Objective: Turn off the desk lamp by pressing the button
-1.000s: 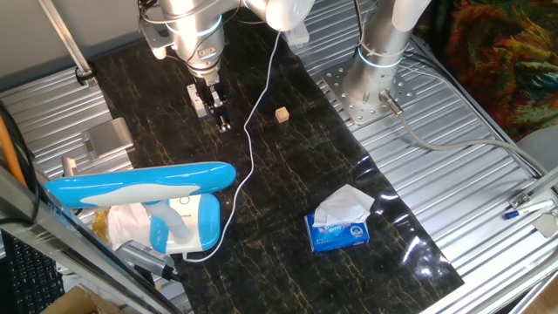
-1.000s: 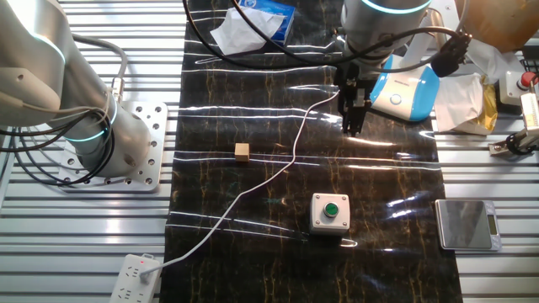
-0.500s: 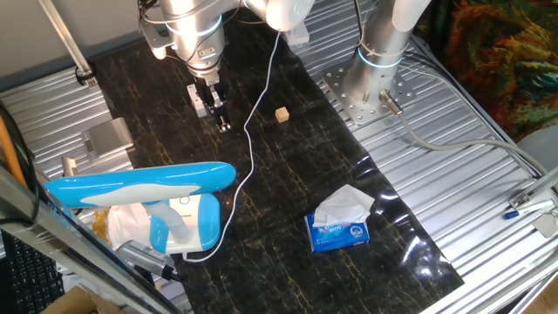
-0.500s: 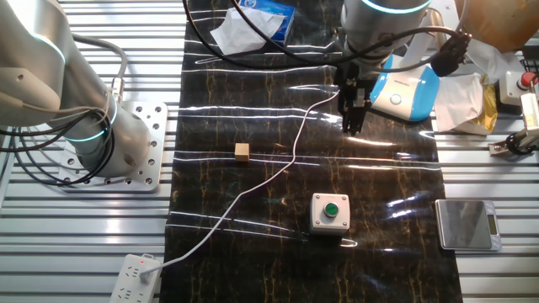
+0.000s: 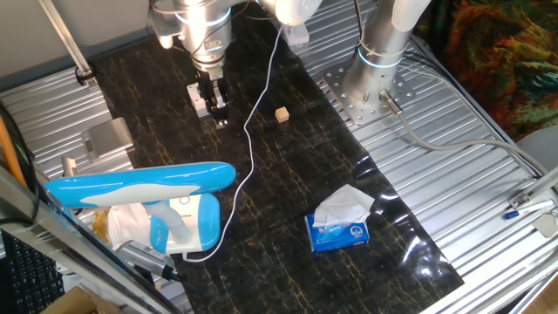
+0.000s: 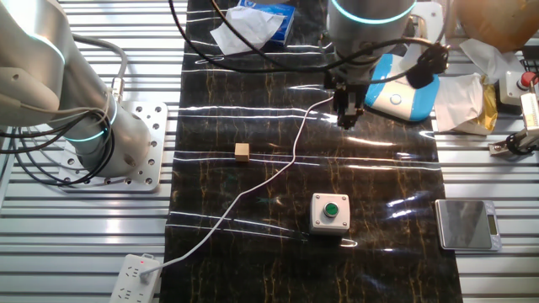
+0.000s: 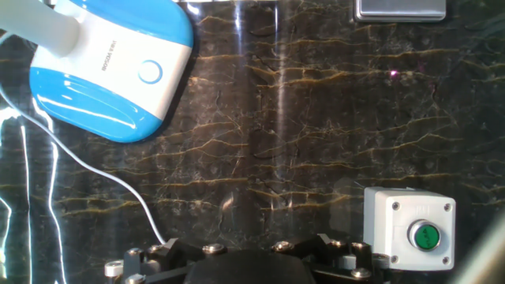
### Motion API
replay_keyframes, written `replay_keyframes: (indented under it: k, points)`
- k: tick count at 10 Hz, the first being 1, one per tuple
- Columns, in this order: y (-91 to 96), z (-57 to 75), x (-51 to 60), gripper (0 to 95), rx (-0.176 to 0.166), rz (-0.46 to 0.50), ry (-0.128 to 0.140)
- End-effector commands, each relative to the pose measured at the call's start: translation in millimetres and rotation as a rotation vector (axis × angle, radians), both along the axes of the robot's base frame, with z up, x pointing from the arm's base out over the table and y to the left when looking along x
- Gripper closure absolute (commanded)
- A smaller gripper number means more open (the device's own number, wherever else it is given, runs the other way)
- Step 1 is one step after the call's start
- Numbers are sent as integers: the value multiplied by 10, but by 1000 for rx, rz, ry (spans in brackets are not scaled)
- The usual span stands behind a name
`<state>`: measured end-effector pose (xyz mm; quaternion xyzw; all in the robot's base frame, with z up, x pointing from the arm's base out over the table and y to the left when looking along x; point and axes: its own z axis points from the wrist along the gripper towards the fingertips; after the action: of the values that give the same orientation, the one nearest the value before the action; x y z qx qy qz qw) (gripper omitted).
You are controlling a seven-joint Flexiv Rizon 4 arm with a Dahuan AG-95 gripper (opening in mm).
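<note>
The desk lamp (image 5: 139,183) is sky-blue and white and stands at the mat's near left, with its long head folded over its rounded base (image 5: 185,222). In the hand view the base (image 7: 110,71) lies at the upper left and shows a round touch button (image 7: 149,72). The lamp's thin white cord (image 5: 253,131) runs across the mat. My gripper (image 5: 218,109) hangs above the mat, well away from the lamp base and beside the cord. In the other fixed view the gripper (image 6: 347,114) is just left of the base (image 6: 404,94). No view shows the fingertips clearly.
A white box with a green push button (image 6: 330,210) stands on the mat and also shows in the hand view (image 7: 410,229). There is also a small wooden cube (image 5: 282,114), a blue tissue pack (image 5: 338,228), a scale (image 6: 467,224) and a power strip (image 6: 135,278).
The gripper has hardly moved over the mat. The lamp and the other things have not moved.
</note>
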<state>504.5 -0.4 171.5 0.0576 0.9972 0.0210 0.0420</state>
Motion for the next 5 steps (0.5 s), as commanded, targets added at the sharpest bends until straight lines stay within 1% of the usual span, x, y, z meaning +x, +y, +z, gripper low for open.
replay_keyframes:
  k: [1,2,3,4,5]
  points:
    - [1,12,197,950,-37,-49,24]
    - [0,14,283,950,-52,-58,15]
    - [-4,-4,331,950,-61,-67,-3]
    - [-11,-40,381,950,-66,-103,-24]
    - [-16,-63,415,950,-73,-125,-26]
